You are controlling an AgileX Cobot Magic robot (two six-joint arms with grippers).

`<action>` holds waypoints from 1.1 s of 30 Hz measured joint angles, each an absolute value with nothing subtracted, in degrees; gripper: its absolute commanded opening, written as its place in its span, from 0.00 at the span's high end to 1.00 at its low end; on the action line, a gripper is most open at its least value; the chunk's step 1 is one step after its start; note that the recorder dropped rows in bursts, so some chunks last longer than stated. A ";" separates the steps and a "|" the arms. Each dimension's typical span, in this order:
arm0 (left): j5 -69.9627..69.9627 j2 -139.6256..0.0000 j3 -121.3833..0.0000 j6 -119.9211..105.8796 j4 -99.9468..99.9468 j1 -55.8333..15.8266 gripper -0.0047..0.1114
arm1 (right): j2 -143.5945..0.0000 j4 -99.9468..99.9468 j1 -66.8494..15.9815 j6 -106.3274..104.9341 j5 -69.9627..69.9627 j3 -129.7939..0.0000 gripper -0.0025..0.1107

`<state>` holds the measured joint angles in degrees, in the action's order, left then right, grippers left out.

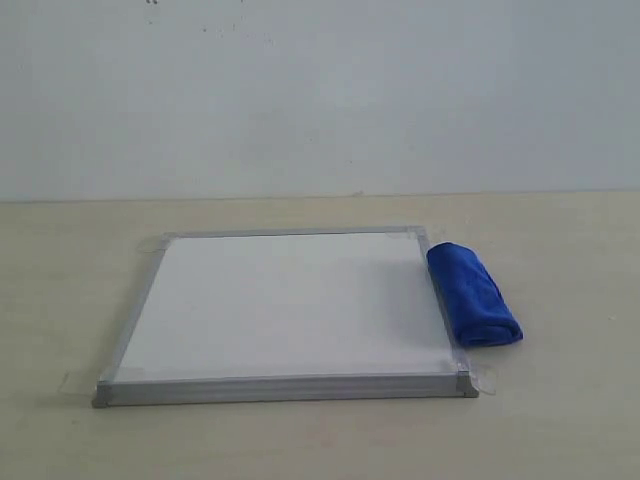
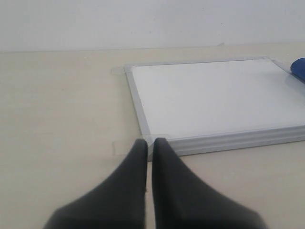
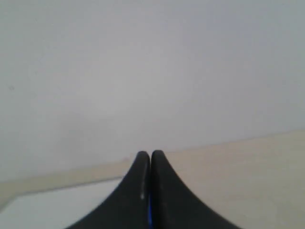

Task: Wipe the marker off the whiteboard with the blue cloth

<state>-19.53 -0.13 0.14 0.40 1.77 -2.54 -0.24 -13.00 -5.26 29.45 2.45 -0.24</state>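
Closest of all, the left gripper [image 2: 149, 141] is seen from its wrist camera with both dark fingers [image 2: 128, 181] pressed together and nothing held between them. Its tips are lined up with the near-left corner of the whiteboard [image 1: 285, 305], though contact with it cannot be judged. The right gripper [image 3: 150, 153] is likewise clenched, fingertip against fingertip. A thin blue streak [image 3: 149, 217] is glimpsed low in the slit between them, and its source cannot be told.

On the pale table [image 1: 560, 430] the whiteboard is laid flat. Its silver-grey frame [image 1: 285, 388] edges the near side, and clear tape tabs [image 1: 78, 383] are stuck at the corners. The white surface is shown plain and bright.

At the board's right edge, pressed up against the frame, the blue cloth [image 1: 473, 295] is placed as a thick roll. It is laid lengthwise from beside the far-right corner toward the near side, and its near end is stopped short of the near-right corner.

Beyond the table, a plain grey-white wall [image 1: 320, 90] is seen.
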 measured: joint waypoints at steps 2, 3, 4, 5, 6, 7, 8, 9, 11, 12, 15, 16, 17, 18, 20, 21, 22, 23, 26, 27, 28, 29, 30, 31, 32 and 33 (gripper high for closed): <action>-19.53 -0.13 0.14 0.40 1.77 -2.54 0.93 | -0.24 -7.25 -5.26 18.84 -2.41 -0.24 0.98; -19.53 -0.13 0.14 0.40 1.77 -2.54 0.93 | -0.24 -4.67 -5.26 14.02 -5.48 -0.24 0.98; -19.53 -0.13 0.14 0.40 1.77 -2.54 0.93 | -0.24 -3.11 -5.26 10.72 -7.94 -0.24 0.98; -19.53 -0.13 0.14 0.40 1.77 -2.54 0.93 | -0.24 -1.76 -5.26 7.61 -11.03 -0.24 0.98; -19.53 -0.13 0.14 0.40 1.77 -2.54 0.93 | -0.24 -0.87 -5.26 5.55 -14.10 -0.24 0.98; -19.53 -0.13 0.14 0.40 1.77 -2.54 0.93 | -0.24 -0.42 -5.26 4.45 -16.76 -0.24 0.98; -19.53 -0.13 0.14 0.40 1.77 -2.54 0.93 | -0.24 0.00 -5.26 3.40 -18.46 -0.12 0.98; -19.53 -0.13 0.14 0.40 1.77 -2.54 0.93 | -0.24 0.00 -5.26 2.86 -19.50 0.05 0.98; -19.53 -0.13 0.14 0.40 1.77 -2.54 0.93 | -0.24 0.45 -5.26 2.25 -20.42 0.05 0.98; -19.53 -0.13 0.14 0.40 1.77 -2.54 0.93 | -0.24 0.45 -5.26 2.11 -20.69 0.05 0.98; -19.53 -0.13 0.14 0.40 1.77 -2.54 0.93 | -0.24 0.55 -5.26 3.12 -20.89 0.05 0.98; -19.53 -0.13 0.14 0.40 1.77 -2.54 0.93 | -0.24 0.55 -5.26 3.53 -21.03 0.05 0.98; -19.53 -0.13 0.14 0.40 1.77 -2.54 0.93 | -0.24 0.55 -5.26 3.65 -21.04 0.05 0.98; -19.53 -0.13 0.14 0.40 1.77 -2.54 0.93 | -0.24 0.55 -5.26 3.82 -21.12 0.05 0.98; -19.53 -0.13 0.14 0.40 1.77 -2.54 0.93 | -0.24 0.66 -5.26 3.92 -21.12 0.05 0.98; -19.53 -0.13 0.14 0.40 1.77 -2.54 0.93 | -0.24 0.66 -5.26 4.07 -21.12 0.05 0.98; -19.53 -0.13 0.14 0.40 1.77 -2.54 0.93 | -0.24 0.66 -5.26 4.07 -21.12 0.05 0.98; -19.53 -0.13 0.14 0.40 1.77 -2.54 0.93 | -0.24 0.66 -5.26 4.27 -21.12 0.05 0.98; -19.53 -0.13 0.14 0.40 1.77 -2.54 0.93 | -0.24 0.66 -5.26 4.39 -21.17 0.05 0.98; -19.53 -0.13 0.14 0.40 1.77 -2.54 0.93 | -0.24 0.66 -5.26 4.39 -21.17 0.05 0.98; -19.53 -0.13 0.14 0.40 1.77 -2.54 0.93 | -0.24 0.66 -5.26 4.51 -21.17 0.05 0.98; -19.53 -0.13 0.14 0.40 1.77 -2.54 0.93 | -0.24 0.66 -5.26 4.51 -21.17 0.05 0.98; -19.53 -0.13 0.14 0.40 1.77 -2.54 0.93 | -0.24 0.66 -5.26 4.51 -21.17 0.05 0.98; -19.53 -0.13 0.14 0.40 1.77 -2.54 0.93 | -0.24 0.66 -5.26 4.51 -21.17 0.05 0.98; -19.53 -0.13 0.14 0.40 1.77 -2.54 0.93 | -0.24 0.66 -5.26 4.51 -21.27 0.05 0.98; -19.53 -0.13 0.14 0.40 1.77 -2.54 0.93 | -0.24 0.66 -5.26 4.51 -21.27 0.05 0.98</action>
